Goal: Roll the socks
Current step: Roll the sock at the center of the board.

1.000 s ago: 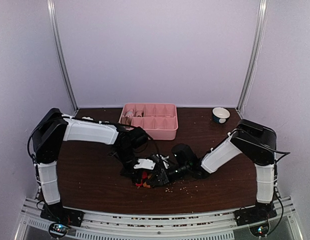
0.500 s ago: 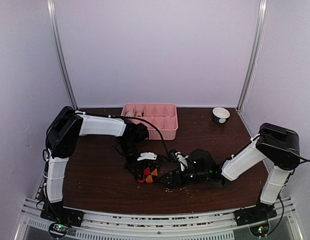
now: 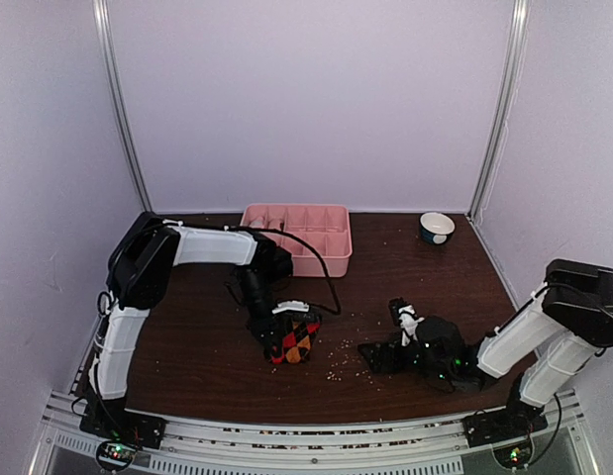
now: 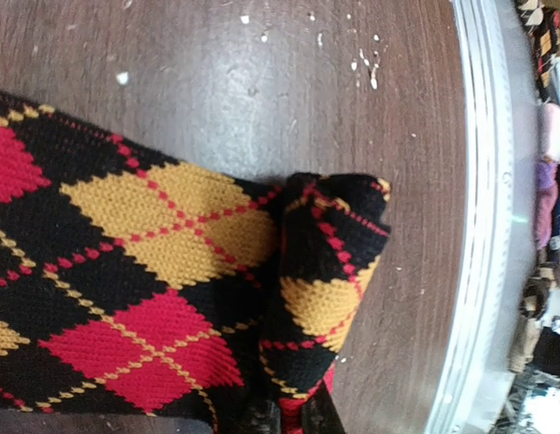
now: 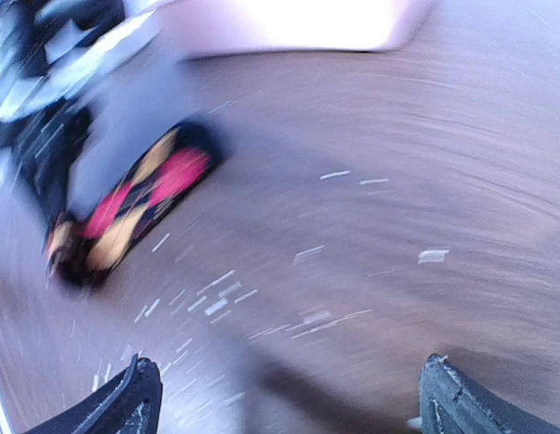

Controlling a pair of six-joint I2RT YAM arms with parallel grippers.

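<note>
While left end effector (image 4: 281, 418) seemingly pinches one argyle sock (image 4: 153, 271), right end effector (image 5: 293, 400) gapes empty.

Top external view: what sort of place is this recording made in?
Probably a lab test booth, not a home: plain pale lilac wall panels between aluminium corner posts, and a ribbed metal mounting rail along the dark brown wooden table.

Open tabletop (image 3: 415, 282) right of sock (image 3: 291, 341); pink tray (image 3: 336, 261) behind, bowl (image 3: 437, 228) far corner
</note>
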